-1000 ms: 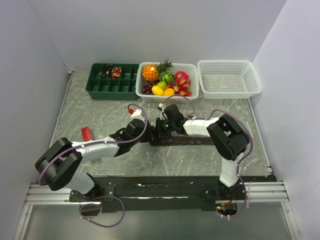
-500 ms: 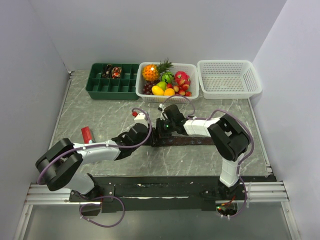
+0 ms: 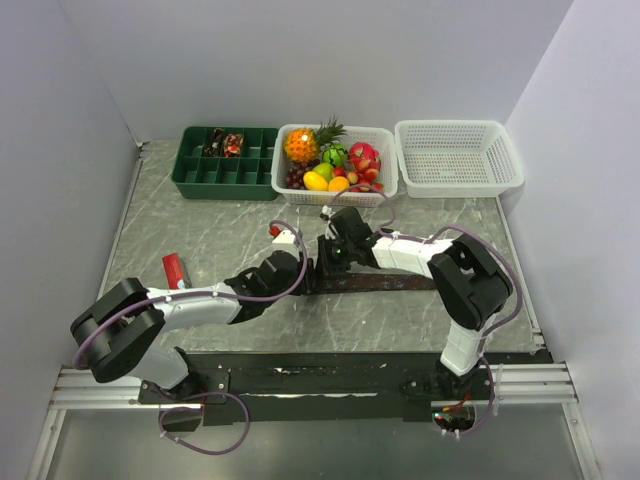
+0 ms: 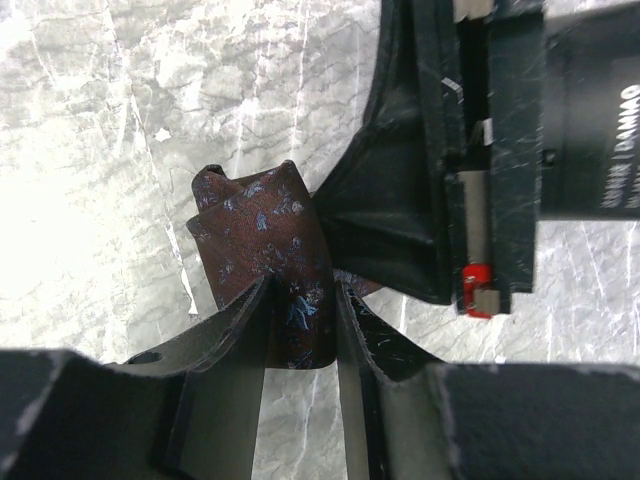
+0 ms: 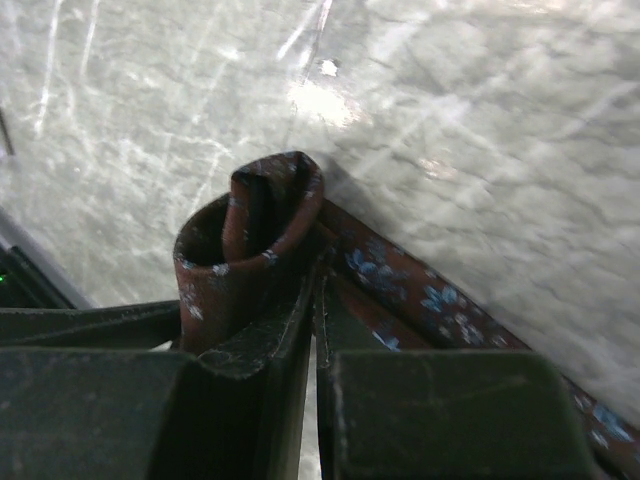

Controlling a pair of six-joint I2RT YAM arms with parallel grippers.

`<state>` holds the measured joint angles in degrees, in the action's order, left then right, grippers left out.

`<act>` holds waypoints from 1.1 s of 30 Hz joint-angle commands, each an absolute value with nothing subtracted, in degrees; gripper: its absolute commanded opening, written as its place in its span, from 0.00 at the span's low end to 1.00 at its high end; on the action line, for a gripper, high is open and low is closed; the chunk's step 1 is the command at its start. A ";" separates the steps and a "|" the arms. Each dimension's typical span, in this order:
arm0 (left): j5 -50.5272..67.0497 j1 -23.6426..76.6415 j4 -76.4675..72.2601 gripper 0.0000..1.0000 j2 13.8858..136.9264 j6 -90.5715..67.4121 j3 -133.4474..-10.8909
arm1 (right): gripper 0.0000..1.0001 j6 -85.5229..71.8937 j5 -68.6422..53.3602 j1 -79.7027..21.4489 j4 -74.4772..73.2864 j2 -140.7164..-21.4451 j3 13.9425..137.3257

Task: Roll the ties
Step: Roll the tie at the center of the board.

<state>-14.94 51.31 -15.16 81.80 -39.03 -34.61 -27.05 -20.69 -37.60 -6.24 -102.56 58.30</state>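
**Ana:** Grey marbled bench, pale walls all round, and one tie laid across the middle. How far along is the roll?

**Ben:** Only the left end is wound. It makes a small coil standing on edge, and the rest runs flat to the right along the bench. The left pincer is closed partway onto the coil, with a finger pressed on each side of the fabric. The right pincer is almost shut and seems to pinch a thin layer just beside the coil.

**Ana:** How would you take the next turn?

**Ben:** The loop looks more like a teardrop than a circle, so I'd snug the core first. Then I'd tip the coil over onto the flat length with its edges in line with the strip. Only one grip should let go at a time, or I reckon it will spring open. A light pull along the tie should stop slack getting wound in.

**Ana:** And the cloth?

**Ben:** Dark maroon-brown with small blue flowers, darker inside the loop. It looks thin and soft, and probably slippery.

**Ana:** Where does it go once it's rolled?

**Ben:** Probably the green tray at the back left. One of its compartments holds something dark, but it's too small to make out.
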 commanded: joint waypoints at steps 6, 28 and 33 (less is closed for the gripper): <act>-14.85 52.82 -16.08 0.41 82.00 -37.00 -35.86 | 0.13 -23.91 -14.93 -35.07 -11.95 -91.60 59.07; -8.26 54.14 -23.73 0.51 89.73 -37.26 -38.76 | 0.13 -23.47 -32.96 -29.97 -0.52 -92.81 51.24; -7.91 54.14 -23.82 0.51 90.35 -37.27 -39.46 | 0.13 -22.50 -28.31 -29.88 -2.99 -96.50 52.03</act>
<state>-9.32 53.71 -21.80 89.89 -38.09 -37.56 -24.12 -30.72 -30.33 -2.81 -94.43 51.42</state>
